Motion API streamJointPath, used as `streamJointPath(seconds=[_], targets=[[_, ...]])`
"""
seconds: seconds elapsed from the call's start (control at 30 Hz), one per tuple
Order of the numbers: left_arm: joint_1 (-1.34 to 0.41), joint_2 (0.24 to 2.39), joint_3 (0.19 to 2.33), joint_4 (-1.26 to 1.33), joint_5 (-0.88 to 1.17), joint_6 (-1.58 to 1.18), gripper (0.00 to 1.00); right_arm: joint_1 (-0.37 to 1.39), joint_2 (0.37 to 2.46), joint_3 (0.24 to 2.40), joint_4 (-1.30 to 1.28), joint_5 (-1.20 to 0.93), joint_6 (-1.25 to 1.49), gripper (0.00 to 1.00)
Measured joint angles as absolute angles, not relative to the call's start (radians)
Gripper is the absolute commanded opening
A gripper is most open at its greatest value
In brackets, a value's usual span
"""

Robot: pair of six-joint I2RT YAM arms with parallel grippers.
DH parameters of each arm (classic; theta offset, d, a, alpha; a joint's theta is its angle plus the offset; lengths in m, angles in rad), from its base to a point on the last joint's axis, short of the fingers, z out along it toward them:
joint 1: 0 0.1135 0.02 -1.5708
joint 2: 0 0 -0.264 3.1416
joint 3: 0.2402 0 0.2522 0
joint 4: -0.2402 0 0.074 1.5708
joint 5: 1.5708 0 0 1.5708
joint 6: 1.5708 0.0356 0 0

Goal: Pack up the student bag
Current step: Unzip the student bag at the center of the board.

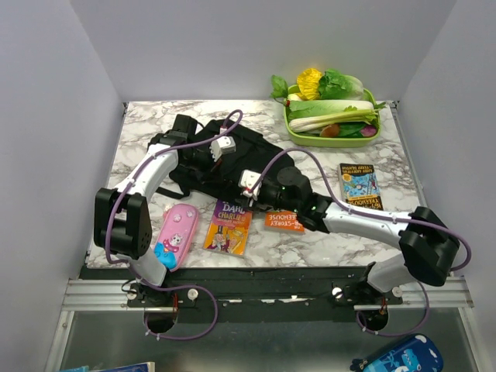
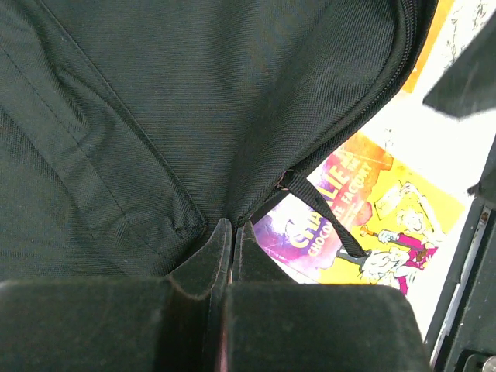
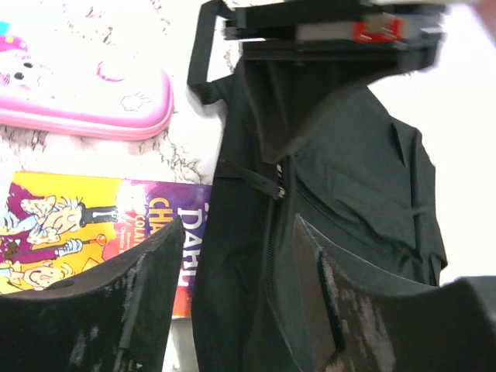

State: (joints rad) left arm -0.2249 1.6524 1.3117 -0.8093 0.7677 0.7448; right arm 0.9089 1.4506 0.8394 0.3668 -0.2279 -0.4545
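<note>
Bag: one black backpack (image 1: 260,143) of soft woven cloth, slumped flat at the middle of the desk and reaching toward the far left corner; a zip runs along its rim, with a thin black strap pull (image 2: 329,221)
Left pincer (image 2: 231,230): fingers pressed together, pinching a fold of the bag's cloth beside the zip; in the right wrist view the cloth rises to a peak under it
Right pincer (image 3: 240,263): fingers (image 3: 155,310) spread, nothing gripped; hangs over the bag's zip edge, one finger above the yellow book, the other above the black cloth
Books: three thin paperbacks with glossy covers
Yellow book (image 1: 228,226): yellow and purple with cartoon figures, at the near edge; the bag's edge overlaps one side of it
Orange book (image 1: 284,220): just right of the yellow one, partly under the right arm
Blue book (image 1: 360,186): toward the right edge, well apart from the bag
Pencil case (image 1: 177,235): one, pink, a rounded shell with a cartoon animal, toward the near left corner, just beside the yellow book
Tray (image 1: 341,142): one, green, rounded oblong, at the far right corner, heaped with leafy greens and something yellow
Desk (image 1: 387,159): smooth top, white with grey marble veining; a metal rail runs along the near edge
Room: plain pale walls on the left, far and right sides
Arms: two, white and black shells, each trailing a purple cable
</note>
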Motion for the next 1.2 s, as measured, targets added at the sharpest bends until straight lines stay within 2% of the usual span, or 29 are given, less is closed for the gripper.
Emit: streamJointPath(seconds=[0.3,0.67,1.2], targets=[[-0.236,1.653,1.330,-0.809,0.776,0.708,0.00,0.973,1.584,0.842,0.428,-0.232,-0.619,0.55],[-0.236,1.653,1.330,-0.809,0.776,0.706,0.00,0.984,1.653,0.848,0.593,-0.112,-0.682,0.54],[-0.236,1.653,1.329,-0.809,0.778,0.706,0.00,0.989,1.676,0.848,0.677,-0.057,-0.690,0.55]])
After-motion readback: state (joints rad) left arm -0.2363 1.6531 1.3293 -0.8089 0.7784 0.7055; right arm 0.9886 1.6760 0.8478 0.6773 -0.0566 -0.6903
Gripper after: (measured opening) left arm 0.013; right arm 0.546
